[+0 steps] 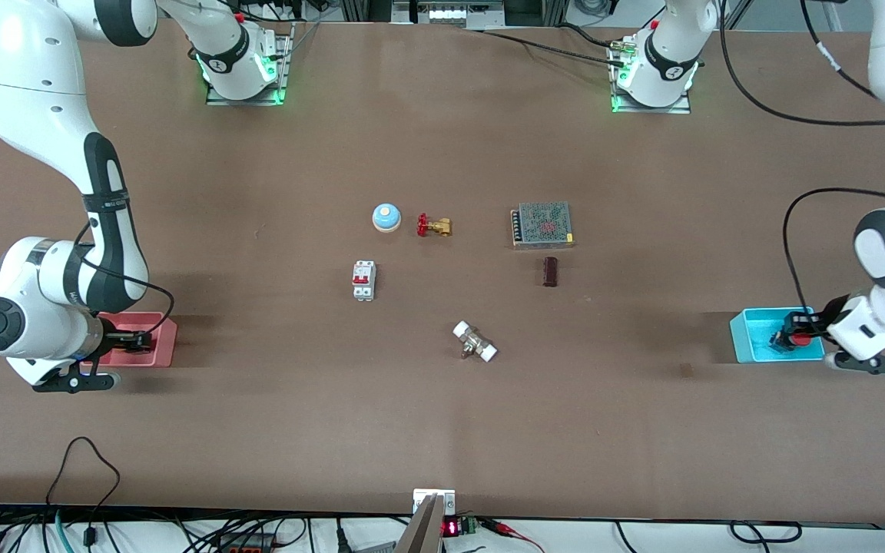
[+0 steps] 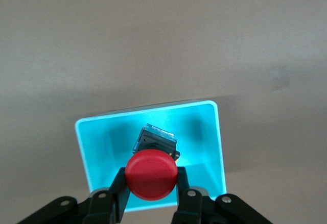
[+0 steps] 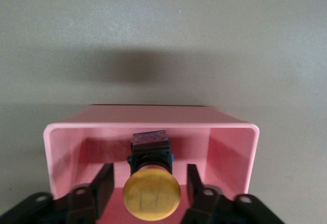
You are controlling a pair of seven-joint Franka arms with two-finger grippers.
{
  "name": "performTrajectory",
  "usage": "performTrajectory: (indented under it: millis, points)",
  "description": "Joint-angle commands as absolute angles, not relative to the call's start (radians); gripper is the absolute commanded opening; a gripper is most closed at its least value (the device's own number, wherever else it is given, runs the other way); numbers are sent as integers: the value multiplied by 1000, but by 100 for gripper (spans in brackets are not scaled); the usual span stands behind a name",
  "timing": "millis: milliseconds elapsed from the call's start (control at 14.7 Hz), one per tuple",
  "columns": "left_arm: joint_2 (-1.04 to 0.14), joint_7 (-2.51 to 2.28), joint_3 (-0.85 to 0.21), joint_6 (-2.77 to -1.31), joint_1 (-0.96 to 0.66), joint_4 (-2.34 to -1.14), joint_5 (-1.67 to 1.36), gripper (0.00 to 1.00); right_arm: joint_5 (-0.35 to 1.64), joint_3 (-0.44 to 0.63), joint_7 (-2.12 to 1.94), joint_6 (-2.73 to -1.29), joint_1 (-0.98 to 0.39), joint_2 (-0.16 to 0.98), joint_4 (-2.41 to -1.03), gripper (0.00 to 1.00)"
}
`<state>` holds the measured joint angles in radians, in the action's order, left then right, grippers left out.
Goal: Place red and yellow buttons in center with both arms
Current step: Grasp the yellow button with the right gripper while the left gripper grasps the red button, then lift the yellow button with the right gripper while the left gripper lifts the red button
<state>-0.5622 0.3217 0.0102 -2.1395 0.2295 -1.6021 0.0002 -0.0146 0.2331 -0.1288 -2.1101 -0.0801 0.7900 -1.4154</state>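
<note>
The red button [image 2: 152,174] is held up above the cyan bin [image 2: 212,142] at the left arm's end of the table, and it shows in the front view [image 1: 800,336] too. My left gripper [image 2: 151,177] is up above that bin [image 1: 754,338] and shut on the red cap, with a finger pressed against each side. The yellow button [image 3: 151,195] lies in the pink bin [image 3: 232,147] at the right arm's end. My right gripper [image 3: 149,180] is open and straddles the yellow cap, with a gap on both sides. In the front view the right gripper [image 1: 135,342] hides the yellow button.
Around the table's middle lie a blue dome bell [image 1: 386,217], a brass valve with a red handwheel [image 1: 433,226], a white circuit breaker [image 1: 363,280], a metal mesh box [image 1: 541,224], a dark brown block [image 1: 551,271] and a white-ended fitting [image 1: 475,342].
</note>
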Motion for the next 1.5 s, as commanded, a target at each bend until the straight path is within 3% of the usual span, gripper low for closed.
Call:
performTrajectory:
  millis: [0, 205, 477, 955, 1432]
  points:
    - [-503, 292, -5, -2082, 226, -1612, 6, 20, -14, 225, -146, -2083, -72, 790, -1401, 32]
    - [-492, 212, -47, -2077, 212, -1614, 6, 21, -9, 224, -146, -2074, -69, 782, -1401, 17]
    - [-494, 62, -84, -2077, 158, -1617, 6, 21, -9, 224, -144, -2031, -74, 759, -1391, 16]
    - [-529, -216, -84, -2088, -24, -1623, 8, 21, -9, 221, -132, -1913, -158, 574, -1391, 16]
    - [-598, -422, -84, -2137, -156, -1624, 9, 23, 67, 219, 17, -1914, -377, 597, -1393, 16]
